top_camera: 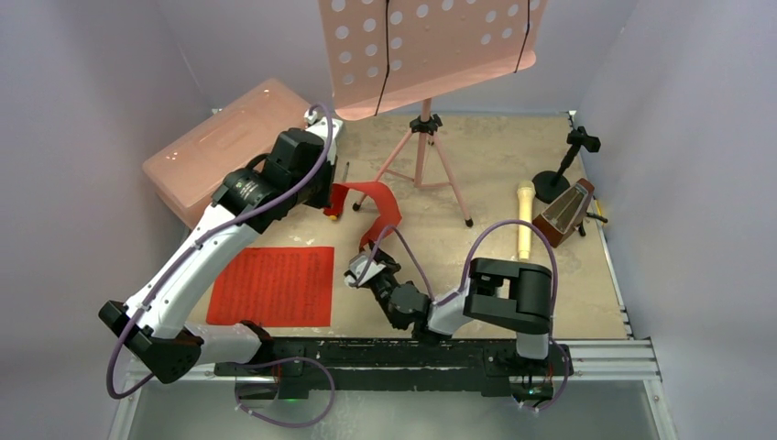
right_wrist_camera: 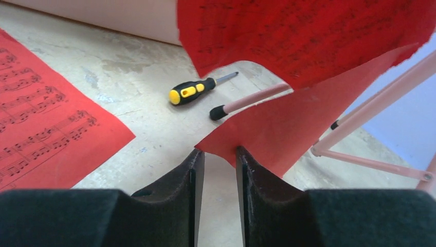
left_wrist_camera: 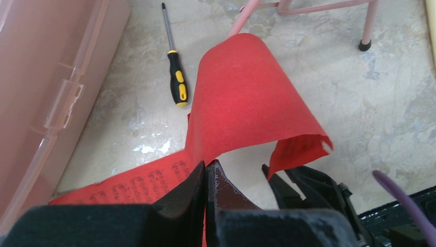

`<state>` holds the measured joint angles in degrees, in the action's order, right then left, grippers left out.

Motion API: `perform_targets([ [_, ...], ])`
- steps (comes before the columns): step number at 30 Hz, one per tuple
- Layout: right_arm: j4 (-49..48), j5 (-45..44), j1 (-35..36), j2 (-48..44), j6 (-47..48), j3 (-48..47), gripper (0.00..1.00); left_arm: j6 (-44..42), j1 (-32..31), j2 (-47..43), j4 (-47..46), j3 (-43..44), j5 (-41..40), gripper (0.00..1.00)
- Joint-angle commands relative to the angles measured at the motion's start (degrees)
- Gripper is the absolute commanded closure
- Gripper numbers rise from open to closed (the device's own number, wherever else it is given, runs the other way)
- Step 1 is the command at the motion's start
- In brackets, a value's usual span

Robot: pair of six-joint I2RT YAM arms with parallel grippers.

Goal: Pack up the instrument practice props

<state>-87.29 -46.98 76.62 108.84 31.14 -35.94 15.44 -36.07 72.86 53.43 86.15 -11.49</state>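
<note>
My left gripper [top_camera: 332, 203] is shut on one edge of a red sheet-music page [left_wrist_camera: 241, 98], which arches up off the table. My right gripper [right_wrist_camera: 218, 150] is open, and the page's far corner [right_wrist_camera: 288, 134] sits at its fingertips, unclamped. It shows in the top view [top_camera: 355, 271] just below the curl [top_camera: 374, 197]. A second red page [top_camera: 272, 284] lies flat at the near left. The pink music stand [top_camera: 423, 151] stands at the back centre. The cream microphone [top_camera: 524, 218] and the brown metronome [top_camera: 563, 211] lie at the right.
The pink lidded box [top_camera: 224, 147] sits closed at the back left, close beside my left arm. A yellow-and-black screwdriver [left_wrist_camera: 177, 82] lies between the box and the stand's legs. A small black stand [top_camera: 566, 160] is at the back right.
</note>
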Motion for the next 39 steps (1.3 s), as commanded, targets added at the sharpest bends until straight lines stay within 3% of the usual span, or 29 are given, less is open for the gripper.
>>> perform_targets([
  [1, -30.9, -1.0, -1.1, -3.1, -0.5, 2.1, 0.74, -0.9, 0.1, -2.2, 2.0, 3.2, -4.1, 1.0],
  [9, -30.9, 3.7, -2.8, -9.7, 0.3, 7.7, 1.0, -1.9, 0.1, -4.7, 7.2, 4.8, -8.2, 1.0],
  [13, -29.3, 8.4, -2.7, -14.6, -1.9, 11.0, 1.0, -2.3, 0.1, -6.1, 10.3, 5.6, -9.4, 1.0],
  [15, -23.3, 11.7, -2.7, -18.3, -5.4, 11.8, 1.0, -2.5, 0.1, -6.7, 11.9, 6.1, -10.0, 1.0],
  [21, 6.5, 25.5, -3.6, -29.8, -19.8, 9.4, 1.0, -2.6, 0.1, -8.3, 15.4, 6.9, -10.9, 1.0],
  [27, 17.2, 30.0, -4.7, -34.2, -25.9, 9.0, 1.0, -3.3, 0.1, -8.6, 17.7, 7.0, -8.9, 1.0],
  [35, 34.6, 48.5, -11.0, -40.2, -37.5, 5.8, 1.0, -2.6, 0.1, -9.4, 24.1, 10.0, -11.5, 1.0],
  [39, 40.4, 50.0, -11.3, -40.9, -38.9, 4.1, 1.0, -2.1, 0.1, -10.6, 24.8, 11.4, -9.6, 1.0],
])
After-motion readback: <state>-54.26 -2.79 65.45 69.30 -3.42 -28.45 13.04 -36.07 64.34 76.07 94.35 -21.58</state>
